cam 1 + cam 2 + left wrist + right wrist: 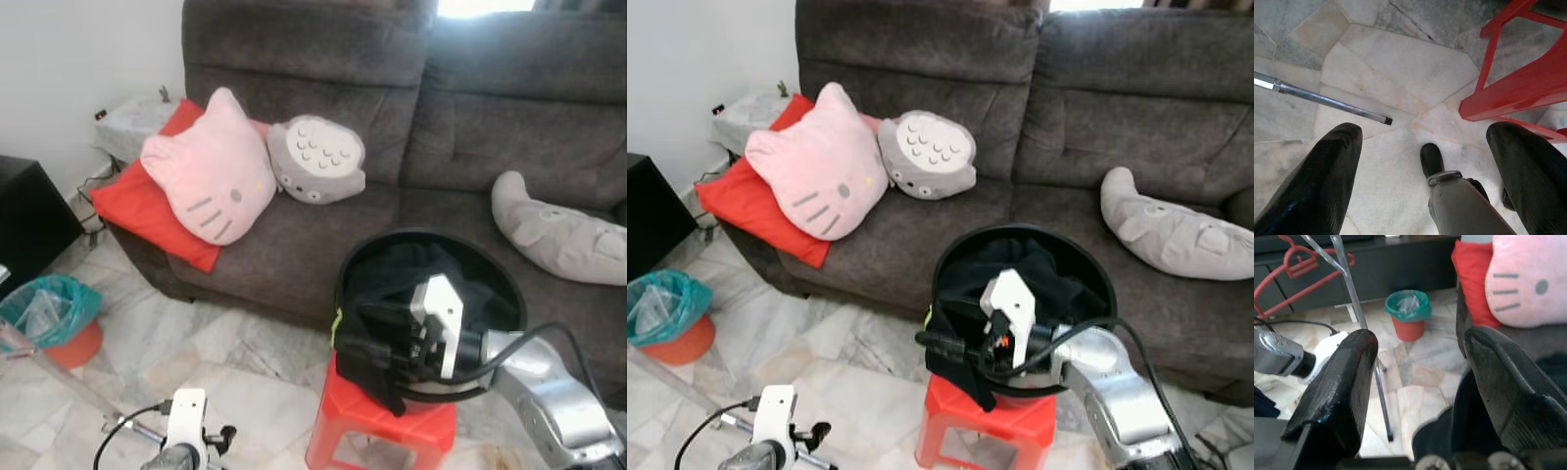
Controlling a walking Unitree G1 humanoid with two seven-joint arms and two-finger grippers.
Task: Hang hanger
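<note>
Right wrist view shows a red hanger (1300,274) hooked on a metal rack (1359,318), well apart from the right gripper (1420,382), whose fingers stand wide over a black basket (509,284). Likely light, stiff plastic; grasp its shoulder bar. Left gripper (1425,156), also wide, hangs near the floor.

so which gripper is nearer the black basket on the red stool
Right. The right gripper is at the black basket's front rim, over the dark clothes; the left gripper hangs low above the floor, off to its left.
</note>
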